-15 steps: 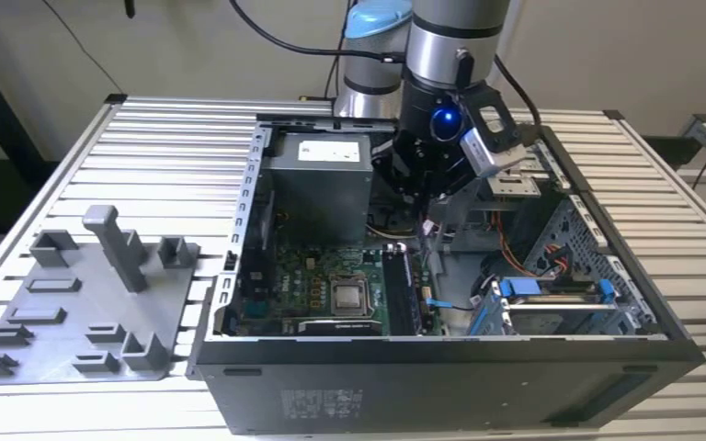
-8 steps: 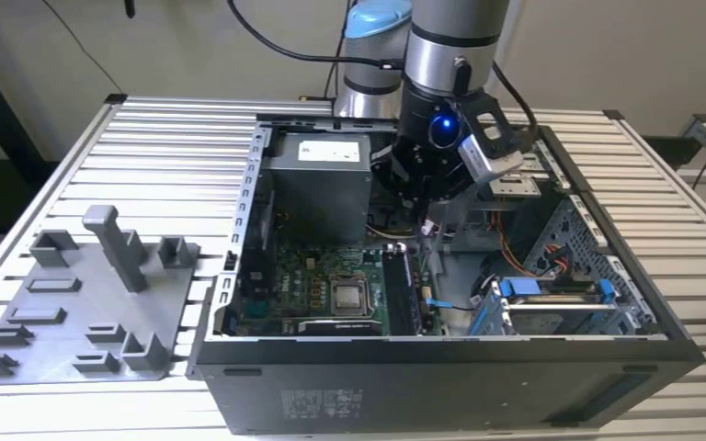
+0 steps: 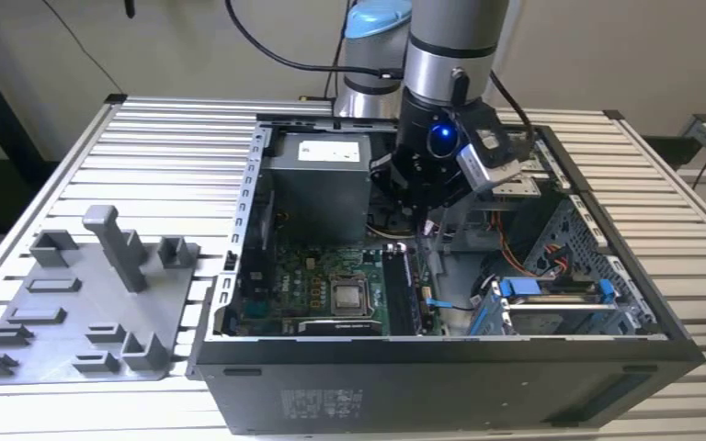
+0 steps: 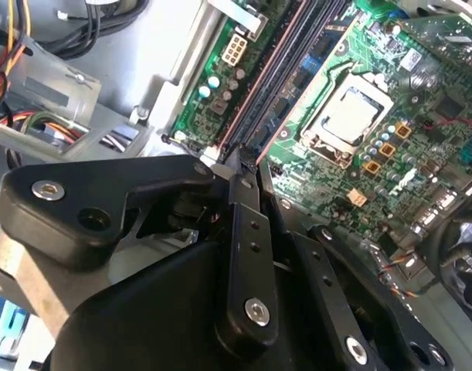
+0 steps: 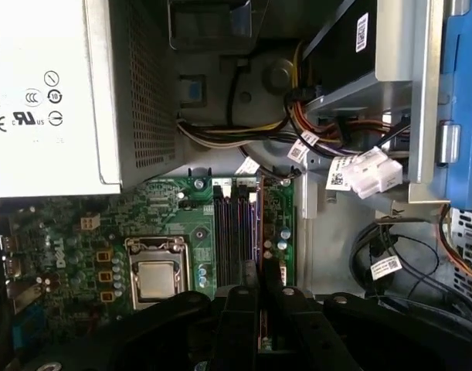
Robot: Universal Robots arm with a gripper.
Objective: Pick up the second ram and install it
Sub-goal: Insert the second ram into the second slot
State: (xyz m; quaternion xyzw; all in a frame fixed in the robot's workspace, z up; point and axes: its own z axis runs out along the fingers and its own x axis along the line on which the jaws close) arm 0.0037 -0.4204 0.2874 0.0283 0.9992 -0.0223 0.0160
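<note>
Dark and thin, the second ram (image 3: 400, 285) appears to stand edge-on in the slot bank beside the silver chip (image 3: 350, 296) of the one green motherboard (image 5: 89, 232), though individual sticks there cannot be counted apart. It should be light, stiff and fragile, best held by the bare board edges, not the chips. The single claw (image 5: 260, 282) sits over that bank, fingers nearly together; a grip cannot be confirmed. One grey tray (image 3: 52, 335) lies on the tabletop (image 3: 169, 138).
</note>
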